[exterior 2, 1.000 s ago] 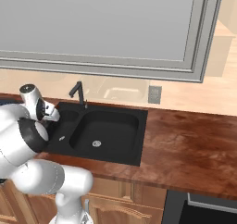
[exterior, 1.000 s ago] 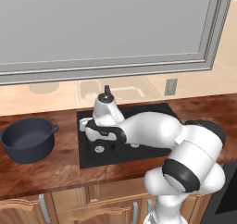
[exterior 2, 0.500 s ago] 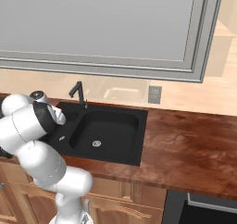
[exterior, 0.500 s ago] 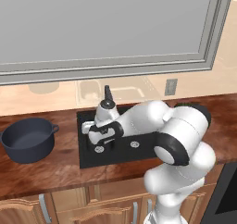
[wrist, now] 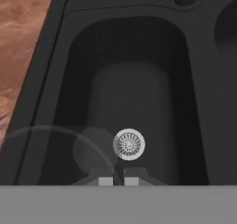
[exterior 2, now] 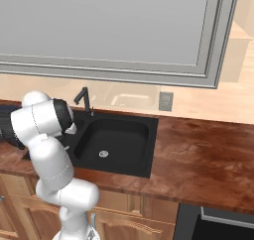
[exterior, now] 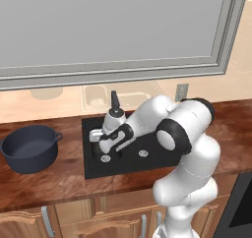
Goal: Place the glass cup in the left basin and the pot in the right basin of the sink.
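My gripper point(wrist: 119, 177) hangs low over the left basin point(wrist: 125, 93) of the black sink point(exterior: 88, 170), just short of its round silver drain point(wrist: 129, 144). Its finger tips stand close together, pinching the wall of the see-through glass cup point(wrist: 88, 146), whose faint rim arcs to the left. From the left base view the gripper point(exterior: 102, 142) sits at the sink's left end. The dark blue-grey pot point(exterior: 29, 148) stands lidless on the counter left of the sink, apart from the arm. The wider right basin point(exterior 2: 116, 140) holds nothing but its drain.
A slim black faucet point(exterior: 114, 102) rises behind the sink, close to my wrist. Brown wooden counter point(exterior 2: 198, 154) stretches to the right. A wall outlet point(exterior 2: 165, 101) sits under the big window. A dark appliance point(exterior 2: 223, 224) stands at the lower right.
The hand has stayed over the left basin and sunk slightly. The elbow and upper arm have swung up and over toward the sink. The pot has not moved.
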Controlling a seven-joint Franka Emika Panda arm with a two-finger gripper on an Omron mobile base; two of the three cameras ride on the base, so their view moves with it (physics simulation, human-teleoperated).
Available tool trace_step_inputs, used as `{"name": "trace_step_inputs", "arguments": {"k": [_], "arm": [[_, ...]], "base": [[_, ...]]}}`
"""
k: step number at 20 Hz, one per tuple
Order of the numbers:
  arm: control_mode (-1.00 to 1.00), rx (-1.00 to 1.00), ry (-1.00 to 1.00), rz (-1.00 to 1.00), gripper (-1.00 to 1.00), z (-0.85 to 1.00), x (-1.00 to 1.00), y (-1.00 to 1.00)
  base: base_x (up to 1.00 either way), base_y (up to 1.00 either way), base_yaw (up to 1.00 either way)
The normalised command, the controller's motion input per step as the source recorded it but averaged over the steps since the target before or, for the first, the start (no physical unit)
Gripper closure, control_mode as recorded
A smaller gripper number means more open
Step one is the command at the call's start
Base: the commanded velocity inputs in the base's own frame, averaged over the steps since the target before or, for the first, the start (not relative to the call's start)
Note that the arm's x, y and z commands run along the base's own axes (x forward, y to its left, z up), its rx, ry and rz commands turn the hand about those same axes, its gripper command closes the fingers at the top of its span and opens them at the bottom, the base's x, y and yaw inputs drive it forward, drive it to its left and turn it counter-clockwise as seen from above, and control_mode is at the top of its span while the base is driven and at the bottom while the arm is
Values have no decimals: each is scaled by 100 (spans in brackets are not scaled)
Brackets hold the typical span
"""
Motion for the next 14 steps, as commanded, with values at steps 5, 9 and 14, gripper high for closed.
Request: {"name": "trace_step_inputs", "arguments": {"k": [5,9,14], "arm": [[-100,0,0,0,100,-30,39,0],[-100,0,0,0,100,-26,32,0],[-100,-1,0,0,100,-26,24,0]], "base": [[0,0,0],[0,0,0],[0,0,0]]}}
